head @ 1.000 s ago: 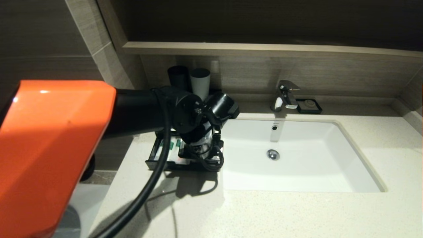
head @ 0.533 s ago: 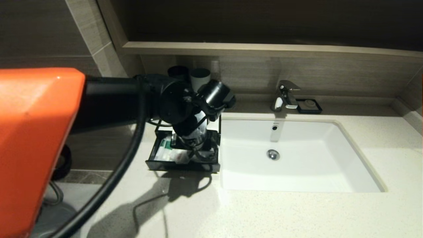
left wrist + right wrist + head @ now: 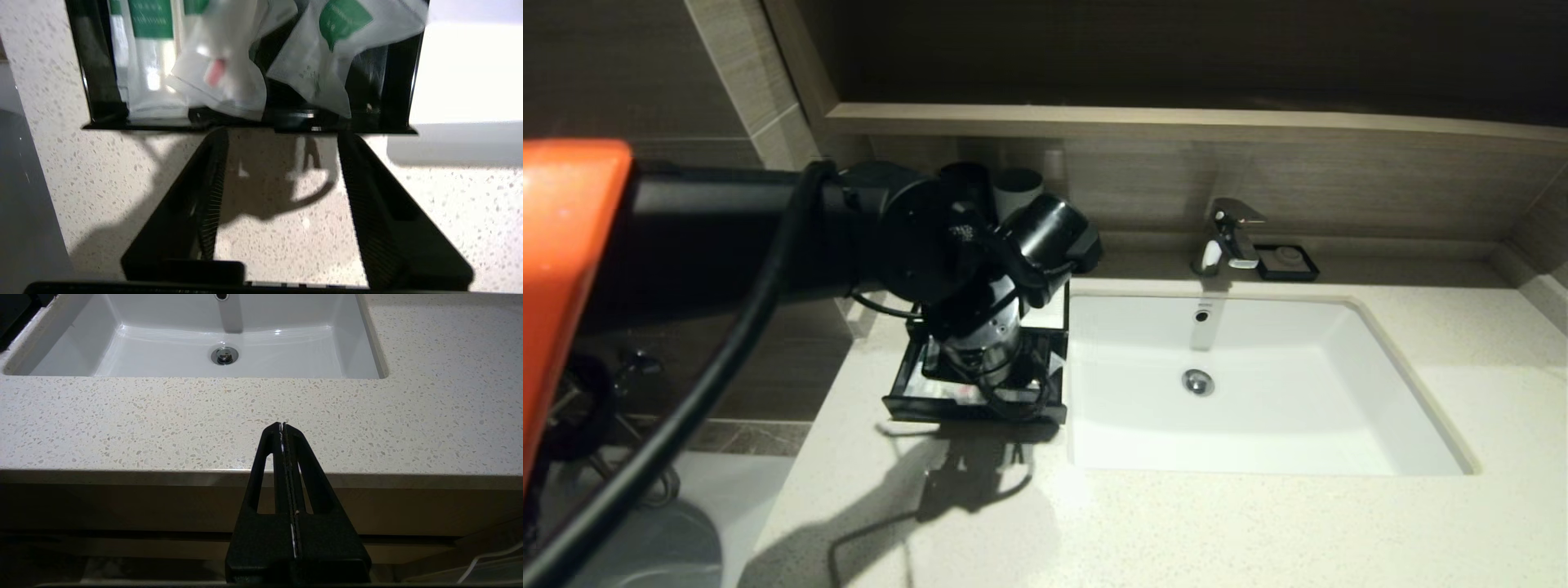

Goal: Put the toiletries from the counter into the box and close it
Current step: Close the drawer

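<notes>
The left hand (image 3: 282, 134) is held spread over the counter (image 3: 102, 171), just before the box (image 3: 931, 404). Three sachets (image 3: 229, 77) are seen in its open drawer. The sink (image 3: 1258, 425) lies beside. The right hand (image 3: 284, 428) is pressed together.

Bare counter (image 3: 102, 183) before the drawer (image 3: 249, 122); sink (image 3: 1258, 392) just beside; cups (image 3: 992, 188) behind.

Showing a glossy orange shell (image 3: 564, 269) on the left arm, running into matte black joints (image 3: 923, 241), trailing a thick black cable (image 3: 711, 392); wearing black wedge-shaped fingers (image 3: 367, 212) with ribbed inner faces
</notes>
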Available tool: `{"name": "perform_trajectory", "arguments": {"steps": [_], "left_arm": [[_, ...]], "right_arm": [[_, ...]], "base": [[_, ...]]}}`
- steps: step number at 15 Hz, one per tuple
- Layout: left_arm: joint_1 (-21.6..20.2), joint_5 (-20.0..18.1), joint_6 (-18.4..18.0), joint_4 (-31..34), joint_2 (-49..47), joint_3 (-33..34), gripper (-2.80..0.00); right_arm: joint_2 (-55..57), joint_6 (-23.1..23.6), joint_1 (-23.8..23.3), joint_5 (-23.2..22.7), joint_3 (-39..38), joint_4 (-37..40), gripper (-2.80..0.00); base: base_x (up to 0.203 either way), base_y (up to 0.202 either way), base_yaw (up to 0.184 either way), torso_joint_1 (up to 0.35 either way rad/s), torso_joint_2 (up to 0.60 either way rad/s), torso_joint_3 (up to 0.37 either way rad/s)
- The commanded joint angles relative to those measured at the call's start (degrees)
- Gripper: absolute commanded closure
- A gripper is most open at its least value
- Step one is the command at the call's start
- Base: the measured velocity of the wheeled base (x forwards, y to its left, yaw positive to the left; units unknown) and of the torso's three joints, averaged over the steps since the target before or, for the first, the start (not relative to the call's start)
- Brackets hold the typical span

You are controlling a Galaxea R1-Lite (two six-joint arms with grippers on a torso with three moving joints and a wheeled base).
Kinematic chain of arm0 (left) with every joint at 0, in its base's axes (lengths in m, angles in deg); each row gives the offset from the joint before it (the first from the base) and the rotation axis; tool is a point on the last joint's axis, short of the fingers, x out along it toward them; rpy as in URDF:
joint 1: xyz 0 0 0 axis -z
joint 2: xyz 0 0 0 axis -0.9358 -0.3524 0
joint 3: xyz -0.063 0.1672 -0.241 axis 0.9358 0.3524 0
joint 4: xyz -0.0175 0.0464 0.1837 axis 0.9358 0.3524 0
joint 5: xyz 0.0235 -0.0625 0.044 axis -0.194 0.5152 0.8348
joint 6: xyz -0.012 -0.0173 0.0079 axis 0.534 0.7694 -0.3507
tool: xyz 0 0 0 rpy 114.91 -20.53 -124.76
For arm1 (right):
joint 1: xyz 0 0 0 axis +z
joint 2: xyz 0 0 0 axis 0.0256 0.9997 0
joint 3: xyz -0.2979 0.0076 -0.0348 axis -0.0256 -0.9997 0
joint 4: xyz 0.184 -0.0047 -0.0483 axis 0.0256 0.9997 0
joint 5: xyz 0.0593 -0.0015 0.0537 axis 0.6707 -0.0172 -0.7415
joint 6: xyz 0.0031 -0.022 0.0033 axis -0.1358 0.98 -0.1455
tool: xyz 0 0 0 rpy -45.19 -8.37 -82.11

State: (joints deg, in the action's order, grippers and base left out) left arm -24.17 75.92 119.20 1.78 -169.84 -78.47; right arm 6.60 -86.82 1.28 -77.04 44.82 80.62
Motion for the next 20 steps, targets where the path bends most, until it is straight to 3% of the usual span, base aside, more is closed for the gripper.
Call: {"name": "perform_trajectory", "arguments": {"steps": [1,6,13,20], "left_arm": [[1.5,-0.1,1.3,2.1,0.4,1.8,0.0],[3.2,-0.5,3.9,4.4,-0.6,4.0,0.0],[4.4,-7.1,3.9,3.9,-3.0,2.7,0.0],[5.3,-7.4,4.5,3.8,-6.9,-0.7,0.0]], "right_arm": [[0.0,0.0,0.0,0.0,0.0,0.0,0.0],[0.0,0.0,0.0,0.0,0.0,0.0,0.0],[0.0,0.0,0.0,0.0,0.0,0.0,0.0],[0.0,0.0,0.0,0.0,0.0,0.0,0.0]], "base": [[0.0,0.0,0.0,0.0,0.0,0.0],[0.0,0.0,0.0,0.0,0.0,0.0],[0.0,0.0,0.0,0.0,0.0,0.0],[0.0,0.0,0.0,0.0,0.0,0.0]]}}
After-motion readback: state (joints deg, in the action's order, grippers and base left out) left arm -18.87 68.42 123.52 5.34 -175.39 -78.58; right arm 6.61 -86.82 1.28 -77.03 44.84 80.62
